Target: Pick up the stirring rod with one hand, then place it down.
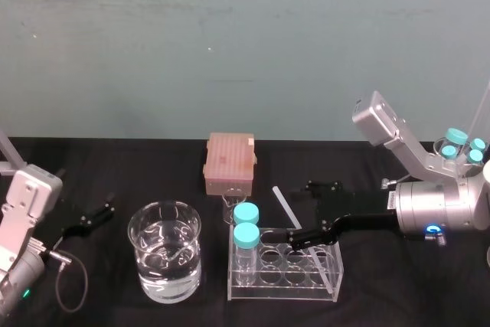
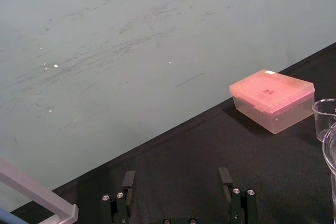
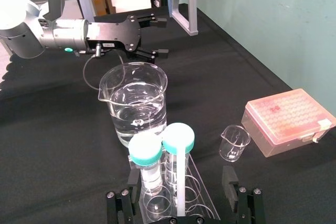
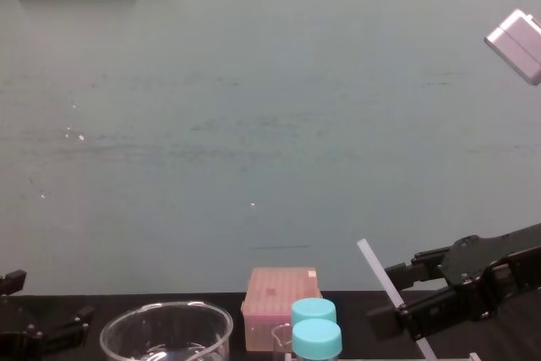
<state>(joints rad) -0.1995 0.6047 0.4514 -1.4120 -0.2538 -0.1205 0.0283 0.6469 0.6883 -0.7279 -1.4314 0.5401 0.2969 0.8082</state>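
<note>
Whitish translucent stirring rod (image 1: 284, 204) stood tilted in the clear rack (image 1: 285, 289). Its lower end was down in a cell at the rack's near right corner. Its upper end leaned away toward the robot's left, well above the rack top.

Right end effector (image 3: 180, 176) was at the rack, fingers wide apart with the rod between them. Right wrist view showed a gap on each side, so nothing was gripped. Chest view agreed: one finger above the rod, one below, rod passing through.

Two blue-capped bottles (image 1: 246, 224) sat in the rack's left end cells, close to the rod in the right wrist view. Big glass beaker (image 1: 164, 262) with water stood left of the rack, near it. A small beaker (image 1: 233, 207) sat just behind the rack, and a pink tip box (image 1: 230, 161) behind that, near the wall.

Left end effector (image 1: 93, 218) was parked over the black table (image 1: 115, 166) at the far left, well apart from the rack, fingers open and holding nothing.
</note>
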